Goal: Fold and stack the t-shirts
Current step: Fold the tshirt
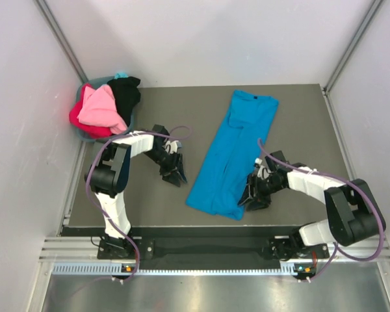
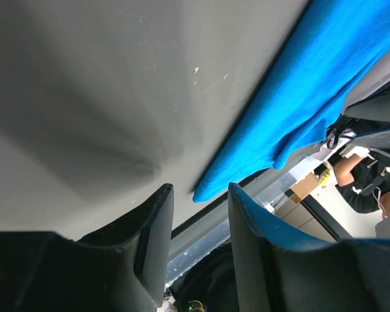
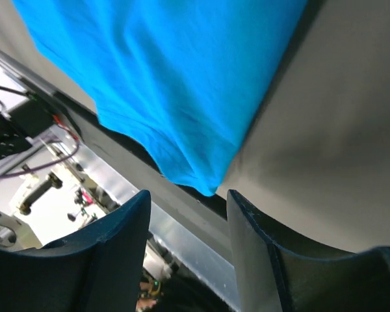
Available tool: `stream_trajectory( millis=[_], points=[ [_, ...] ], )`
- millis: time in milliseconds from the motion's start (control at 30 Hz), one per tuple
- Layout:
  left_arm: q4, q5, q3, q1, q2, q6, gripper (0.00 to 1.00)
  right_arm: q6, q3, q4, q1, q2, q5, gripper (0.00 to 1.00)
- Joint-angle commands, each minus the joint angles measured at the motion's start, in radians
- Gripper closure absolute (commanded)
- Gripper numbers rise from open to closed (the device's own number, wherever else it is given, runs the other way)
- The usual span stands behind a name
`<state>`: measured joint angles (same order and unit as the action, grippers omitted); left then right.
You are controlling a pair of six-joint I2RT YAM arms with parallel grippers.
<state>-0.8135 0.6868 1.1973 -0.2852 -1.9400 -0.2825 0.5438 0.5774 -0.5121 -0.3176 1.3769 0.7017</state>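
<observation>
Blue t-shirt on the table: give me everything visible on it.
The bright blue cloth t-shirt looks like soft knit. It is folded lengthwise into a long narrow strip, sleeves folded in, with a few creases. It lies flat and slanted on the dark grey table, collar at the far end and hem near the front edge. Only the table clearly touches it. The right gripper hangs at its near right corner, jaws open and not clamped on it.
</observation>
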Motion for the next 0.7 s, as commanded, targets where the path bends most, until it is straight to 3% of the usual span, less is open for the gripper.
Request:
stream_trajectory(
  millis=[0,667],
  points=[
    [0.048,0.034,-0.007,-0.003,0.018,0.005,0.55,0.035,0.01,0.011,-0.049,0.024,-0.048,0.5],
    [0.132,0.03,-0.087,-0.152,-0.034,0.002,0.56,0.062,-0.008,0.003,-0.106,0.109,-0.126,0.52]
  ],
)
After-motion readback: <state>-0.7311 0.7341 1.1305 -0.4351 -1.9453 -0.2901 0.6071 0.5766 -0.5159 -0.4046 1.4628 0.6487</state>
